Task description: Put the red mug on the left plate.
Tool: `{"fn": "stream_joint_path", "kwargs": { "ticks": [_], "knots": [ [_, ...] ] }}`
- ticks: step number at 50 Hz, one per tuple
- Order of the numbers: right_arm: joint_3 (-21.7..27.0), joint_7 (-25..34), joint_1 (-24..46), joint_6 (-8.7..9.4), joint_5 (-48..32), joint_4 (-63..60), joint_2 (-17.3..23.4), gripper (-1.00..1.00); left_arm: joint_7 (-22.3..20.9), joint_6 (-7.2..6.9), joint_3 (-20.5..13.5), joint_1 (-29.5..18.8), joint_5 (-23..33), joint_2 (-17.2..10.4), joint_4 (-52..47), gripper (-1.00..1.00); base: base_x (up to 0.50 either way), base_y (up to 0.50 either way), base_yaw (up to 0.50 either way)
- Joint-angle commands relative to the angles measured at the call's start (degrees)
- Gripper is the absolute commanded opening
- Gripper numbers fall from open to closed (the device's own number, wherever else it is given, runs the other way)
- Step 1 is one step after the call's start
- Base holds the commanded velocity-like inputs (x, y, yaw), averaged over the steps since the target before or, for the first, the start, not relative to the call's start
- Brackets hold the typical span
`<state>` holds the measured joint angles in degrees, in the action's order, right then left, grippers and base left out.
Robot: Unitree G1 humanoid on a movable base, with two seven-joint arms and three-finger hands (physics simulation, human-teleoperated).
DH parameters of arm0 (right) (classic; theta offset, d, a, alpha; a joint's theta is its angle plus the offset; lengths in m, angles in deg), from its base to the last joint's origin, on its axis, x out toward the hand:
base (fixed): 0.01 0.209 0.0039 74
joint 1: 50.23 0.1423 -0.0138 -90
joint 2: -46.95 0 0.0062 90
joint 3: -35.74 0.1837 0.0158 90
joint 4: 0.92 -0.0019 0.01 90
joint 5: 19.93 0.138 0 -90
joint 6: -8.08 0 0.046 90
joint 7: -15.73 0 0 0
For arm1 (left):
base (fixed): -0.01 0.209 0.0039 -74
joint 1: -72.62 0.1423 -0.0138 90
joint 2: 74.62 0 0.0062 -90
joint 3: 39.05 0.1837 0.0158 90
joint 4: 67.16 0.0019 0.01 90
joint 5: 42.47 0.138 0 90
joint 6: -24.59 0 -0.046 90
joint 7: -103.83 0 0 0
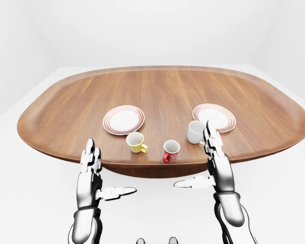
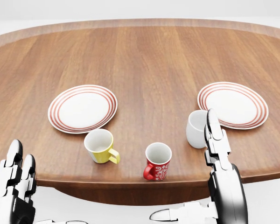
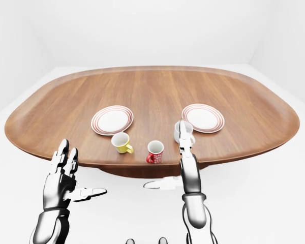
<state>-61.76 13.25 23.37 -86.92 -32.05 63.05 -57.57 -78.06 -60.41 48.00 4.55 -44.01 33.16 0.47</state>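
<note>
The red mug (image 2: 157, 162) with a white pattern stands upright near the table's near edge, handle to the left in the head view. The left plate (image 2: 82, 108), white with red rings, lies up and to the left of it and holds nothing. My right hand (image 2: 215, 173) is open, fingers raised, just right of the red mug and apart from it, over the table's edge. My left hand (image 1: 97, 177) is open too, low at the left and below the table edge. Neither hand holds anything.
A yellow mug (image 2: 99, 145) stands between the red mug and the left plate. A white mug (image 2: 195, 128) is partly hidden by my right fingers (image 2: 213, 133). The right plate (image 2: 233, 105) lies beyond it. The wooden oval table (image 2: 154, 56) stretches far upward.
</note>
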Motion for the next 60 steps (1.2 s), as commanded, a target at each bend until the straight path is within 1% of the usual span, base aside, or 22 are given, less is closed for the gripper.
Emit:
{"fn": "stream_joint_path", "kwargs": {
  "ticks": [1, 27, 45, 60],
  "knots": [
    [0.2, 0.0, 0.3, 0.0, 0.1, 0.2, -0.1, 1.0, 0.0, 0.0, 0.1, 0.1, 0.1, 0.0, 0.0, 1.0, 0.21, 0.5, 0.0],
    [0.1, 0.5, 0.6, 0.0, 0.3, 0.4, -0.1, 1.0, 0.2, 0.0, 0.1, 0.3, 0.0, -0.1, -0.3, 1.0, 0.21, 0.5, 0.0],
    [0.7, 1.7, 1.2, 0.0, 1.8, -0.1, -0.2, 1.0, -0.2, 0.0, 0.5, 0.5, 0.1, -0.2, -0.7, 1.0, 0.22, 0.5, 0.0],
    [-0.1, 3.5, 1.3, 0.0, 2.0, 0.7, 0.0, 1.0, -0.2, 0.0, 0.8, 1.1, 0.2, -0.2, -1.0, 1.0, 0.48, 0.27, 0.0]
  ]
}}
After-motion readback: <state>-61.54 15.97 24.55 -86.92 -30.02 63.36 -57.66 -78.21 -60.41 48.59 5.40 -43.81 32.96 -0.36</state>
